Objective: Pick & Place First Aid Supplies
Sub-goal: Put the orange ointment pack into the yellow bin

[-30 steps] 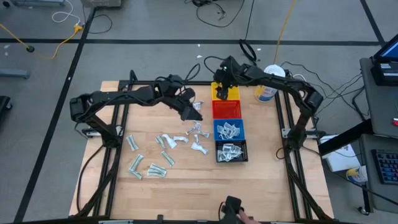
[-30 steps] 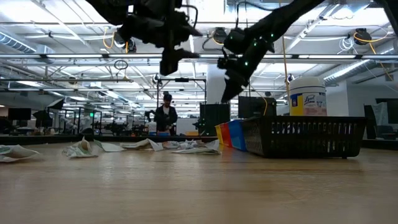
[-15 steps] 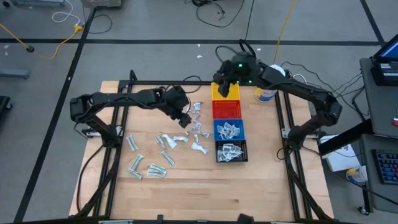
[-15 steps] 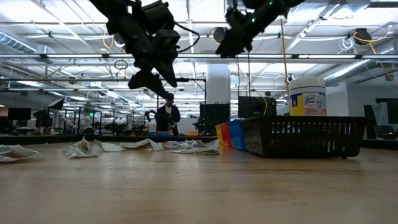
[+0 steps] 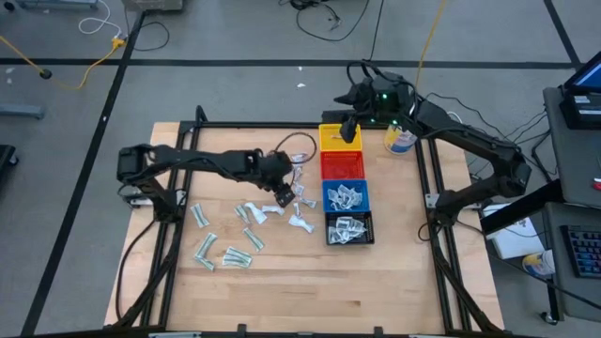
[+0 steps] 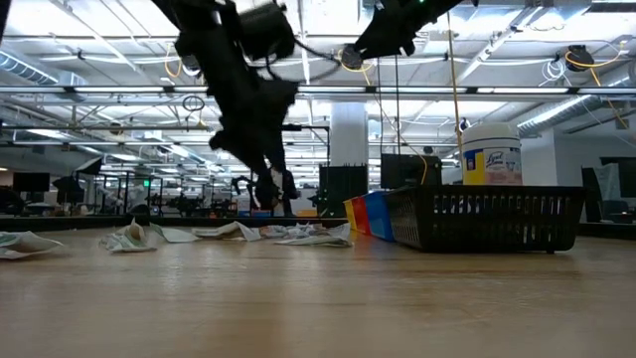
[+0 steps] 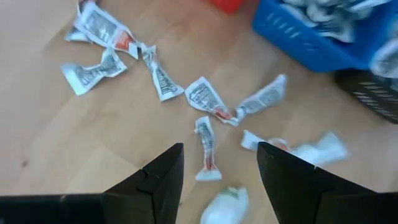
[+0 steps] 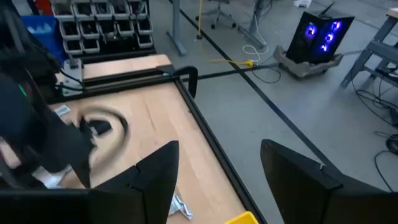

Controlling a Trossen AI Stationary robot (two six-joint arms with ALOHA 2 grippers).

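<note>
Several small packets lie flat and scattered on the wooden table left of the bins: white sachets with red marks [image 5: 297, 193] and pale green wrappers [image 5: 233, 255]. My left gripper [image 5: 282, 195] hangs open just above the white ones. In the left wrist view its fingers [image 7: 217, 180] stand on either side of a twisted white sachet [image 7: 206, 151], above it and not touching. My right gripper [image 5: 349, 129] is open and empty, high over the yellow bin [image 5: 334, 141]. Its wrist view [image 8: 219, 180] looks out across the table's far left corner.
Yellow, red [image 5: 343, 166], blue [image 5: 346, 197] and black [image 5: 349, 228] bins stand in a row at the table's right; the blue and black ones hold packets. A white jar with a yellow label [image 5: 402, 139] stands right of the yellow bin. A black frame rail [image 8: 186, 78] borders the table.
My left gripper has moved down and toward the near edge, from high beside the red bin to just above the scattered white sachets. My right gripper has risen over the yellow bin and its arm has drawn back toward the far right corner. The packets have stayed where they were.
</note>
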